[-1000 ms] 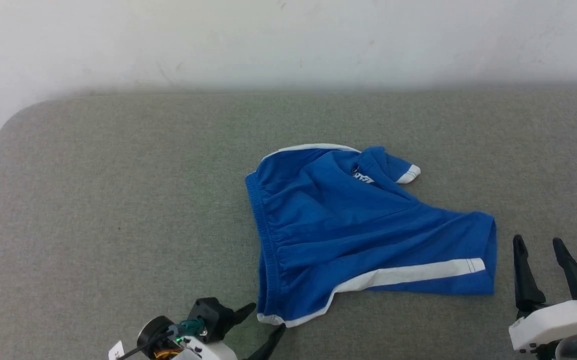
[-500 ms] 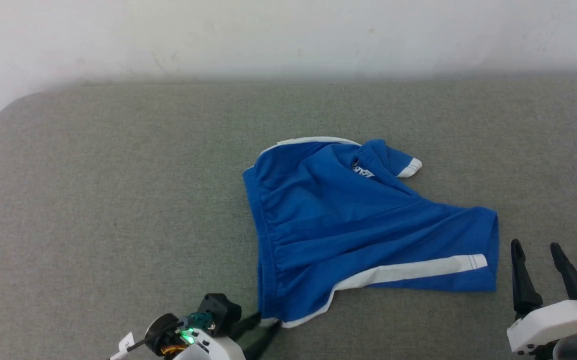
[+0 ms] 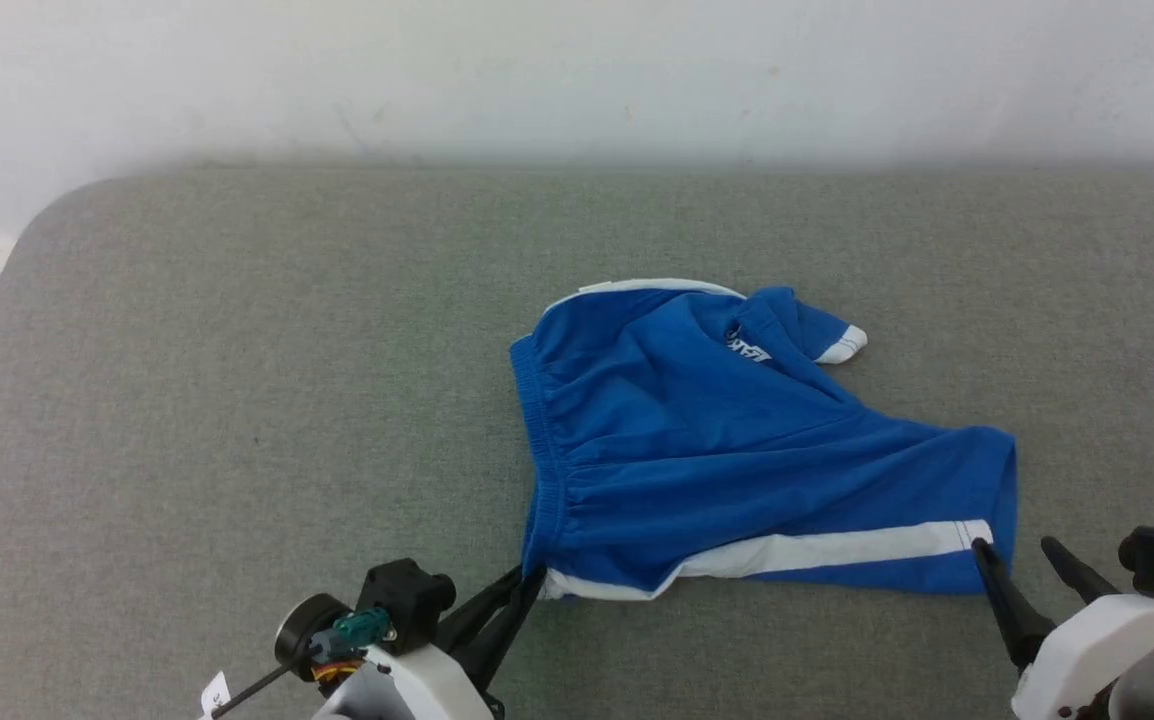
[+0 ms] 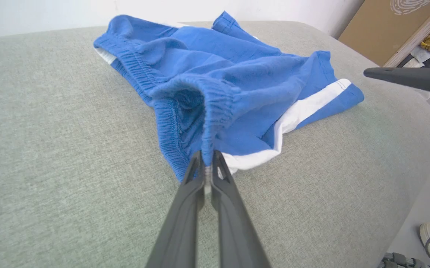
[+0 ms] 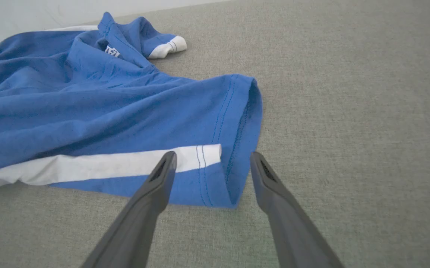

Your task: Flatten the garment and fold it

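The grey woven padded surface (image 3: 237,400) carries the bright blue soft shorts with white side stripes (image 3: 717,450), rumpled near its middle. My left gripper (image 4: 207,156) pinches their gathered waistband; my right gripper (image 5: 212,154) is spread wide at the striped hem.

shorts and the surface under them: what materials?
Shorts: soft matte knit, probably cotton or polyester jersey; it wrinkles and drapes limply, and the waistband gathers like elastic. Surface: matte grey-green woven upholstery, with a coarse visible weave and a rounded, seemingly padded corner.
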